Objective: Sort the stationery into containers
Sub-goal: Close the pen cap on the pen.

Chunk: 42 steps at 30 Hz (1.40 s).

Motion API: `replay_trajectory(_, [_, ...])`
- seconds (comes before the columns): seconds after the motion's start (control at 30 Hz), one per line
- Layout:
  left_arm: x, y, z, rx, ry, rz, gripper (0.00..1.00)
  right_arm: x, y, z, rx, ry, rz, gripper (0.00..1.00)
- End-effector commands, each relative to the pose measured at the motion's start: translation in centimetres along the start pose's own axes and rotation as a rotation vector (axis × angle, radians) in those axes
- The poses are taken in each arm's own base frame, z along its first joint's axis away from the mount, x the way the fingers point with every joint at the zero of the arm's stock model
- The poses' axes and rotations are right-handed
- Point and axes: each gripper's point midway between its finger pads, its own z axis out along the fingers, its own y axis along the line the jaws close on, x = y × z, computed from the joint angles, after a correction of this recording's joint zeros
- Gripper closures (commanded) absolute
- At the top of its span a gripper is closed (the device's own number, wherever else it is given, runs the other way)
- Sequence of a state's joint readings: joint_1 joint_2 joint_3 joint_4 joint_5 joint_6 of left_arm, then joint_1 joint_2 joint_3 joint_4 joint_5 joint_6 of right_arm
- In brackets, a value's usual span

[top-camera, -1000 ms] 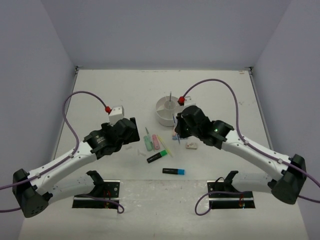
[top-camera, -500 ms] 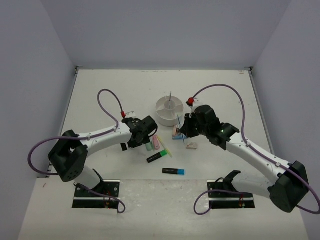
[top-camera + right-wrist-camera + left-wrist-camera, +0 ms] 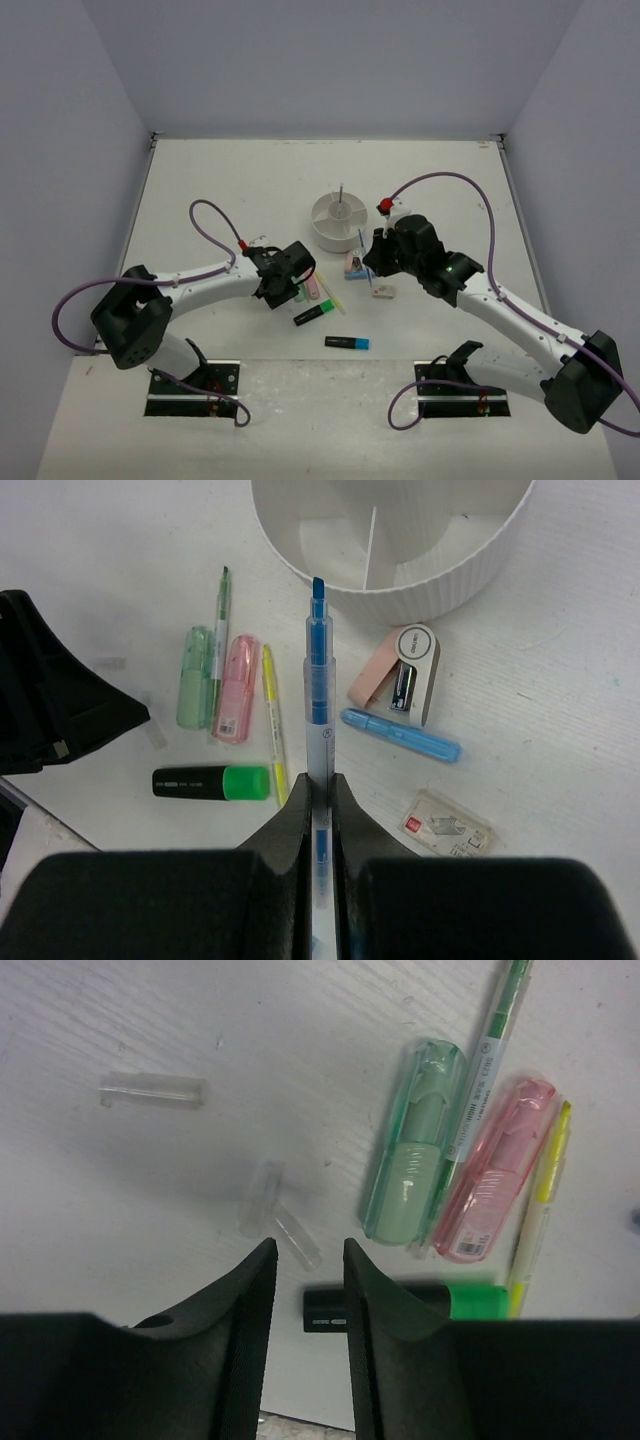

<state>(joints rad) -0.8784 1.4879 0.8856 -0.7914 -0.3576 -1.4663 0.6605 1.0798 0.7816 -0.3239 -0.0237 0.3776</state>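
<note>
**A:** The left arm has slid in since half a second ago, and the left gripper (image 3: 305,1260) now hangs low over the clutter beside the pastel markers.

**B:** Nearest the bases, the blue highlighter (image 3: 347,342) lies alone on the table (image 3: 200,190), well apart from both grippers.

**A:** Next out is the green highlighter (image 3: 410,1305), black-bodied, its dark end tucked partly behind one finger of the left gripper. The jaws are set narrow, with that dark end showing between them.

**B:** Two clear caps (image 3: 262,1198) lie close together in a V just ahead of those fingertips. A lone clear cap (image 3: 150,1090) sits farther off.

**A:** Beside them, the mint marker (image 3: 410,1155), green pen (image 3: 495,1050), pink marker (image 3: 495,1185) and yellow pen (image 3: 540,1210) are packed side by side.

**B:** Over to the right gripper (image 3: 320,810), which is clamped tight on a blue pen (image 3: 318,690), tip forward.

**A:** Below that pen lie a blue marker (image 3: 400,735), a pink stapler-shaped piece (image 3: 395,675) and a wrapped eraser (image 3: 447,823).

**B:** Farthest out is the white organiser (image 3: 430,585). The pen's tip lines up with its near wall, though I can't tell if they touch. One thin pen (image 3: 340,195) stands in the central cup.
</note>
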Motion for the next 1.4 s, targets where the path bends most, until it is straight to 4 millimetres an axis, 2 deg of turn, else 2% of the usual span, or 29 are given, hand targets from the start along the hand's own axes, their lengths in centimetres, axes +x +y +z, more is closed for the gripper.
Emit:
replay_trajectory(0.0, [0.7,-1.7,0.3,0.040,0.023,-0.118,0.73,-0.7,0.1,0.0,-0.012,-0.044,-0.018,1.00])
replay_trajectory(0.23, [2.0,-1.5,1.2,0.012,0.054,-0.130,0.73,-0.7,0.0,-0.3,-0.012,-0.057,-0.018,1.00])
replay_trajectory(0.67, [2.4,-1.9,0.4,0.007,0.035,-0.100,0.72,-0.6,0.0,0.0,-0.012,-0.049,-0.018,1.00])
replay_trajectory(0.87, [0.6,-2.3,-1.3,0.009,-0.044,-0.052,0.71,-0.4,0.1,0.1,-0.016,-0.041,-0.017,1.00])
replay_trajectory(1.13, [-1.8,-1.6,-2.4,0.039,-0.155,0.046,0.67,-0.5,0.3,0.0,-0.029,-0.043,-0.018,1.00])
replay_trajectory(1.27, [-2.9,-0.6,-2.8,0.014,-0.205,0.073,0.66,-0.4,0.4,-0.1,-0.032,-0.041,-0.017,1.00])
replay_trajectory(1.33, [-3.8,0.5,-2.9,-0.027,-0.221,0.062,0.65,-0.5,0.5,-0.1,-0.039,-0.042,-0.017,1.00])
replay_trajectory(1.37, [-4.4,1.7,-2.9,-0.066,-0.223,0.032,0.65,-0.5,0.7,-0.2,-0.052,-0.039,-0.017,1.00])
